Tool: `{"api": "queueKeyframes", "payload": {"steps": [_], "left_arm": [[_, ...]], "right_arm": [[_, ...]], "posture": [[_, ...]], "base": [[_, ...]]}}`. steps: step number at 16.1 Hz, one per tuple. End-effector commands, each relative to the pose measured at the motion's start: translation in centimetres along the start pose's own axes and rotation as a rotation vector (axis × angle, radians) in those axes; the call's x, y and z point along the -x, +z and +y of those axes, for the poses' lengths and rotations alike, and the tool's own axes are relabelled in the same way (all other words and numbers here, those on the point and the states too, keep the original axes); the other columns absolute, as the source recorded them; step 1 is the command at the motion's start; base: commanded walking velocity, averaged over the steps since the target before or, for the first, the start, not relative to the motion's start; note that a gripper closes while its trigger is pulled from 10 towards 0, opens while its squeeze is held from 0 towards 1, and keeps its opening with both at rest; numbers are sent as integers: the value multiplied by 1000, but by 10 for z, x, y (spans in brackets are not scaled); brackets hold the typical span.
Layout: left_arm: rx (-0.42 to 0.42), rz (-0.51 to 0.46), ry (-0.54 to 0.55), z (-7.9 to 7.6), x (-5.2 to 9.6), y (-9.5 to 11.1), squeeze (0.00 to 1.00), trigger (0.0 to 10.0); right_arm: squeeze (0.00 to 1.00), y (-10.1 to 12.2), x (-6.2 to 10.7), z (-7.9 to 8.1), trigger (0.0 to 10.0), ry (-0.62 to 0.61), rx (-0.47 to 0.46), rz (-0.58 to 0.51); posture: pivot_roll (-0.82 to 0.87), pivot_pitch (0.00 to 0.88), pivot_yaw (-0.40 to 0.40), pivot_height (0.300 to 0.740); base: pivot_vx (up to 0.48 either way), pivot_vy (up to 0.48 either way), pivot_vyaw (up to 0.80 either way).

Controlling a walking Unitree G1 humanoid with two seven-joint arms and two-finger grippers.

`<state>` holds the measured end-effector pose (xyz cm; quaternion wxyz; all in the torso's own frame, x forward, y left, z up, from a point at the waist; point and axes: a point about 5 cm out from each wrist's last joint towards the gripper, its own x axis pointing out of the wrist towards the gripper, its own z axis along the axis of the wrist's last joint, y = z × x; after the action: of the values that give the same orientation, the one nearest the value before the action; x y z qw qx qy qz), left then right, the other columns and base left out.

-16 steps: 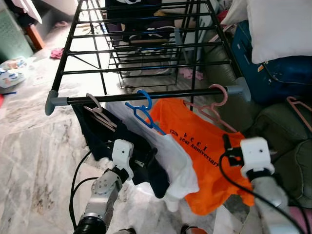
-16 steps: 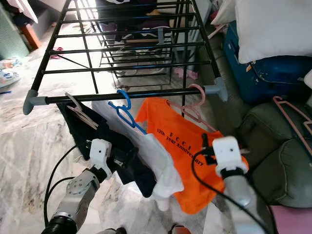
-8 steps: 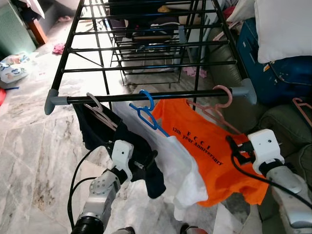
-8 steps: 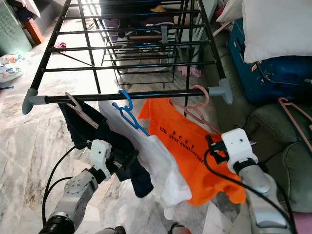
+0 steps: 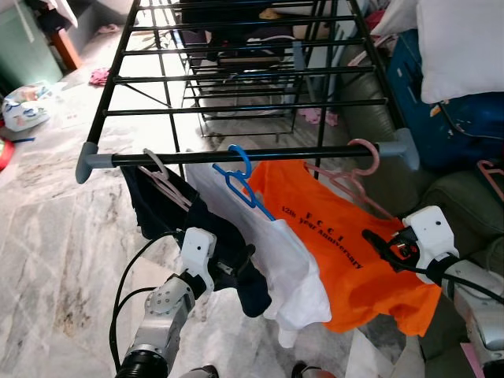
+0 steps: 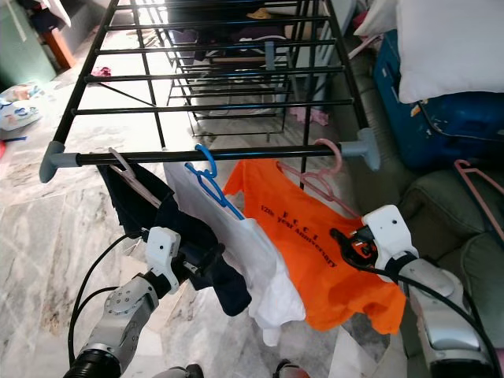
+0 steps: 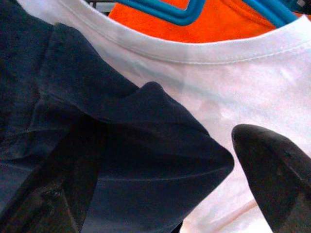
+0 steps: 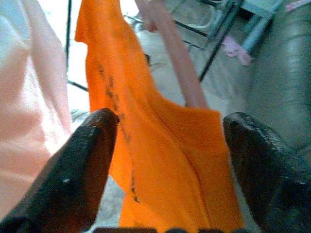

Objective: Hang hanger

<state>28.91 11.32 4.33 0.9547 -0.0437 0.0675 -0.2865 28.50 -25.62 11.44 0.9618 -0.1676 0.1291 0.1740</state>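
Pink plastic: your hanger [image 5: 352, 175] is hooked over the front rail [image 5: 236, 156] of the rack [image 5: 236, 71], near its right end cap, carrying the orange shirt [image 5: 346, 252]. You have the right gripper [image 5: 378, 244] at that shirt's right shoulder, jaws apart with the orange cloth and the hanger's arm between them. Left of it on the same rail you see a blue hanger [image 5: 236, 177] with a white shirt [image 5: 276, 252], then a pale hanger [image 5: 161, 177] with a dark garment [image 5: 185, 224]. Your left gripper [image 5: 236, 264] sits against that dark cloth, jaws apart around a fold of it. A green sofa [image 5: 465, 205] stands to your right, marble floor [image 5: 55, 236] below.
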Motion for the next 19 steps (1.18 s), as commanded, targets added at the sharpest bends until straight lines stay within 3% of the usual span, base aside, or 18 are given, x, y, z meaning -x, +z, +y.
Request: {"api": "queueKeyframes", "payload": {"steps": [1,9,13,19], "left_arm": [[-3,21,-14,0,2,-3,0,10000],[2,26,-18,-3,-1,-4,0,10000],[5,26,-14,-4,0,-5,0,10000],[8,30,-21,-6,-1,-6,0,10000]], "right_arm": [[0,-3,0,0,0,65,0,31],[0,-8,-4,-9,0,116,1,99],[0,-6,-6,-14,0,98,-27,70],[0,-5,-6,-8,0,113,-59,23]], "posture": [[-83,177,46,740],[-85,173,36,740],[-84,172,34,740],[-92,172,34,740]], "base": [[0,0,0],[0,0,0],[0,0,0],[0,0,0]]}}
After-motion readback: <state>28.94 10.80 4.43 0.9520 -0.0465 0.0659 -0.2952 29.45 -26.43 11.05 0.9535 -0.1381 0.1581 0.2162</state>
